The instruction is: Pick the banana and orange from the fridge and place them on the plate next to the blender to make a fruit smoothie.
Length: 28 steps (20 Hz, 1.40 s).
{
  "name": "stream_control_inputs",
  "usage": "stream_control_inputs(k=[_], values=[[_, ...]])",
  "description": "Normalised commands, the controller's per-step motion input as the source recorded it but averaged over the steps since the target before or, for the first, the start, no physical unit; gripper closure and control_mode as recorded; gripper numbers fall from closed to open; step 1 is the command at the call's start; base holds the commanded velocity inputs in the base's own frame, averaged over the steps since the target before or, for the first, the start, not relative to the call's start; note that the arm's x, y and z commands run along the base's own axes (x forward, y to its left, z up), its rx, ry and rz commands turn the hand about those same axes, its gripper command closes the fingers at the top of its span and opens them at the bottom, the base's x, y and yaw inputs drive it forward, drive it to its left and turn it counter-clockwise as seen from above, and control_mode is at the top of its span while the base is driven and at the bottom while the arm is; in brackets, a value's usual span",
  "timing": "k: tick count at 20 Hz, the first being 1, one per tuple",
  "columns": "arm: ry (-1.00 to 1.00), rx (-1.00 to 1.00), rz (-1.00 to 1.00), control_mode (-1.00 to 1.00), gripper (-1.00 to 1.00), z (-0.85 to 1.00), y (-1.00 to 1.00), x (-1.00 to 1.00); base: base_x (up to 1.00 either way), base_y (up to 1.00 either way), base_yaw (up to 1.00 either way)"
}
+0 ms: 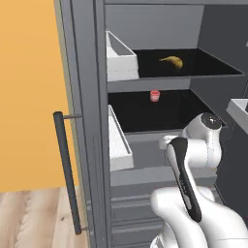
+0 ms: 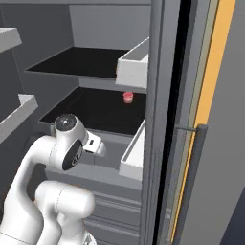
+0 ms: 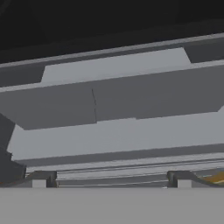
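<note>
The banana (image 1: 172,61) lies on the fridge's (image 1: 87,121) upper shelf, long axis across it, well above my arm's fingers (image 3: 109,178), which part widely before the lower drawers, while my right base view catches just the red-and-white cup (image 2: 128,97) one shelf down.

The left base view looks from behind and left of the arm, forward and slightly down into the open fridge (image 1: 145,131), close enough that its shelves fill the frame's middle and right; the bar handle (image 1: 68,174) stands at lower left. The right base view faces the same shelves from the right, with the handle (image 2: 189,182) at lower right. Both share the small red cup (image 1: 154,95) (image 2: 128,97). The hand view sits very near the fridge's grey lower ledges (image 3: 113,131), looking along the finger tips (image 3: 39,179).
</note>
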Motion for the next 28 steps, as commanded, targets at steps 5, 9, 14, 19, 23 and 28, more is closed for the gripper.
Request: stream_control_inputs(k=[5,9,14,19,23,28], values=[[0.00,0.00,0.00,1.00,-1.00,0.00,0.00,0.00,0.48,-0.34,0.00],[0.03,0.00,0.00,-1.00,-1.00,0.47,-0.04,0.39,0.27,0.00,0.00],[-0.04,-0.01,-0.01,-1.00,-1.00,1.00,-0.03,0.65,0.00,0.00,0.00],[-0.02,-0.03,-0.04,-1.00,-1.00,1.00,0.00,0.38,0.00,0.00,0.00],[0.00,-0.03,-0.15,-1.00,-1.00,1.00,-0.13,0.04,0.00,0.00,0.00],[-0.03,-0.03,-0.11,-1.00,-1.00,0.89,-0.23,0.02,0.00,0.00,0.00]])
